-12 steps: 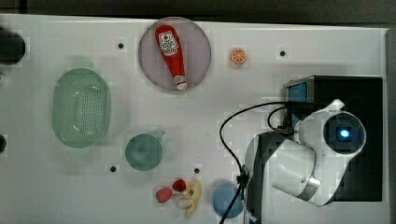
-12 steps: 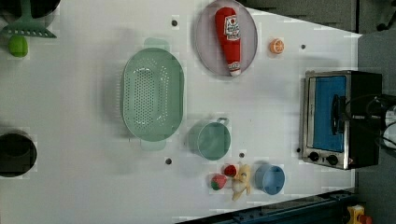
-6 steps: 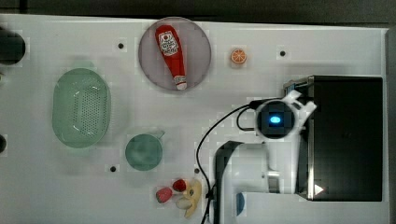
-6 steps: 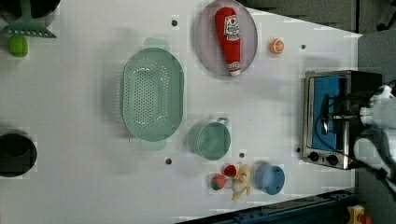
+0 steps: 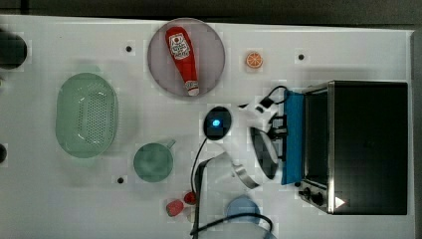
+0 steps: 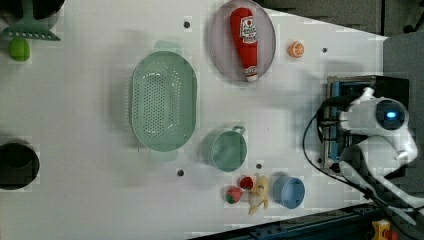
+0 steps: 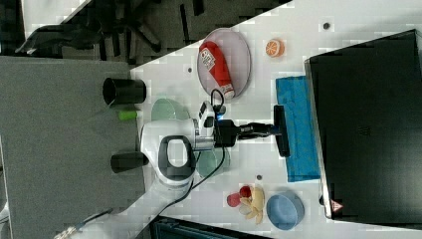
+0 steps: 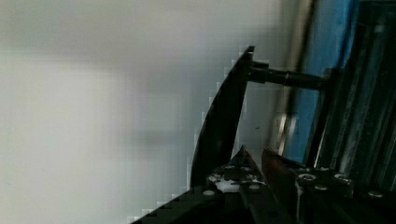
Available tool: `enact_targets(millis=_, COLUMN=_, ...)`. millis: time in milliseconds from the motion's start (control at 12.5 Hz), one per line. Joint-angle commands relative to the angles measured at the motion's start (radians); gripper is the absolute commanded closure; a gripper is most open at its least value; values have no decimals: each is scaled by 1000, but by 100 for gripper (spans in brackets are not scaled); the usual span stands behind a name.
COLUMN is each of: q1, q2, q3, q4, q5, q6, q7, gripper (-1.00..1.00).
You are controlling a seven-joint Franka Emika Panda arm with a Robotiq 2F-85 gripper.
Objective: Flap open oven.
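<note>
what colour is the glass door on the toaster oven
Blue-tinted. The boxy black-topped toaster oven has a bright blue glass door, clearest in the right view.

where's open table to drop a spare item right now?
Widest bare patch: the table to the left of and below the colander in the left view. Also free: between the orange slice and the oven. Crowded: in front of the oven door, where the hand sits, and around the fruit and blue bowl.
</note>
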Motion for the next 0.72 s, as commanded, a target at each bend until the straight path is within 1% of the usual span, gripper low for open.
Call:
enact_targets(millis=80, q1=62, q2=60, q3=16, q4=-1, q5=-87, q6=-37, q7=314, gripper=65)
enact_targets(millis=240, q1=102, q2=104, q3=22, q4=14, q5=-170, q6=-87, q7=443, gripper=65)
enact_targets(millis=320, q1=121, q2=128, q3=22, q4=24, q5=-189, q6=-105, q7=494, gripper=65)
enact_targets(millis=480, q1=144, q2=180, q3=21, q4=48, q5=-195, q6=-115, q7=527, gripper=65)
enact_targets(millis=720, q1=149, q2=241, q3=20, q4=79, q5=-194, q6=-88, q7=526, gripper=65)
